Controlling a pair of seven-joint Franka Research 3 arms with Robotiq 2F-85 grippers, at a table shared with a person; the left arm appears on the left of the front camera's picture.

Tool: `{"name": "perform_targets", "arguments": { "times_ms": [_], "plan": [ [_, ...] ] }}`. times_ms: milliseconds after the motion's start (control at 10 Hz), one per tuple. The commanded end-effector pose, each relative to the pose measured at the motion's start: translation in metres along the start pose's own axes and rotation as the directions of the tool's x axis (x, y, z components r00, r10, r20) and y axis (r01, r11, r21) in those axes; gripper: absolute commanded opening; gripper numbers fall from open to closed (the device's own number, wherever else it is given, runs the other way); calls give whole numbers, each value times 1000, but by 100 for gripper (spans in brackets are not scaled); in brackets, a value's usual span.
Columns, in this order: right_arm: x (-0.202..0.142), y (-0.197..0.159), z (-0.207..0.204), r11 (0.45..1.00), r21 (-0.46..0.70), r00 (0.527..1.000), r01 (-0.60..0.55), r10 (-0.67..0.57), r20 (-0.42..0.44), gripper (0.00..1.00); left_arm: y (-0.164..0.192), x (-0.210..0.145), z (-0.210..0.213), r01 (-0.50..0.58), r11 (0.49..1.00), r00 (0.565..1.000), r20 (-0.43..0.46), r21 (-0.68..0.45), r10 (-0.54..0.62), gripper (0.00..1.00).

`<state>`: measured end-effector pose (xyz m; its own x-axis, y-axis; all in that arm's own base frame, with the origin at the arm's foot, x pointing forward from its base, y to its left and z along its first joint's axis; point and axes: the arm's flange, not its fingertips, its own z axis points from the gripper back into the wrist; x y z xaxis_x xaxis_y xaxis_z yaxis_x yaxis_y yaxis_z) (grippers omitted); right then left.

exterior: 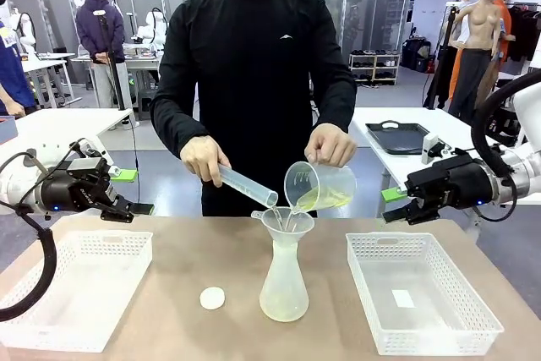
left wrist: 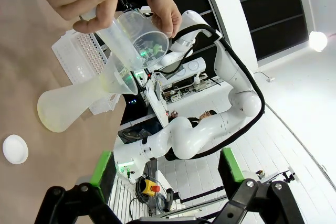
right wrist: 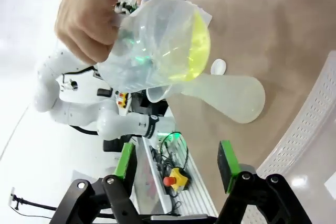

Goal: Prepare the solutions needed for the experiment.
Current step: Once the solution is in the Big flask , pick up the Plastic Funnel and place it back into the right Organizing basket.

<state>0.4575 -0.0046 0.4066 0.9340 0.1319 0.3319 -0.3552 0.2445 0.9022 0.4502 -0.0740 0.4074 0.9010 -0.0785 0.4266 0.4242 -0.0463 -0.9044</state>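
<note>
The person's hand tips a clear beaker (exterior: 319, 185) over the mouth of a frosted conical flask (exterior: 284, 281) at the table's middle. The solutions (exterior: 326, 200), a pale yellow-green liquid, pool at the beaker's lower side and run toward the spout. In the right wrist view the liquid (right wrist: 197, 45) glows yellow inside the beaker (right wrist: 152, 45). The person's other hand holds a clear measuring cylinder (exterior: 247, 185) slanted at the flask's mouth. My left gripper (exterior: 131, 192) hovers open off the table's far left corner. My right gripper (exterior: 393, 206) stands open, with nothing in it, at the far right.
A white mesh basket (exterior: 76, 289) lies at the left and another (exterior: 418, 302) at the right. A small white disc (exterior: 212, 298) rests on the table just left of the flask. The person stands at the far edge, close to the flask.
</note>
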Motion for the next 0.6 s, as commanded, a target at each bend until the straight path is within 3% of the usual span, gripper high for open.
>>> {"name": "perform_targets", "arguments": {
  "times_ms": [0,400,500],
  "plan": [
    [-1,-1,3,995,44,995,93,-94,40,78,-2,-2,-1,3,1000,1000,2,6,-3,100],
    [-23,-19,10,984,88,977,157,-168,130,78,-2,-2,-1,3,1000,1000,2,6,-3,100],
    [-23,-19,8,997,61,985,50,-59,164,78,-2,-2,-1,3,1000,1000,2,6,-3,100]
  ]
}}
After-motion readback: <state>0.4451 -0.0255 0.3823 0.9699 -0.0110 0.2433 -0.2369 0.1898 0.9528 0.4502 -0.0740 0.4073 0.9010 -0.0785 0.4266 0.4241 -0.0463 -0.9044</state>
